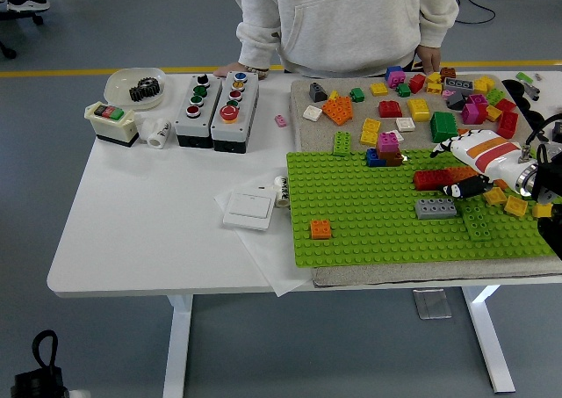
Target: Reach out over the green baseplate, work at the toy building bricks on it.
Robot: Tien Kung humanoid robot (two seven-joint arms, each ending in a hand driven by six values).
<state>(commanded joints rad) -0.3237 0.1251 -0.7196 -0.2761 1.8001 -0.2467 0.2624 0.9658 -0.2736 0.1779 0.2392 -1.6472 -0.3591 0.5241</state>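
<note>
Over the right end of the green baseplate [378, 218], the right hand [474, 162] reaches in, black fingertips [463, 187] beside the red brick [437, 179] and above the grey brick [436, 208]. Whether its fingers grip anything cannot be told. A person [347, 20] stands at the far side.

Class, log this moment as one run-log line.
right hand: over green baseplate, fingers by red brick | grey brick: on plate | left hand: out of view
</note>
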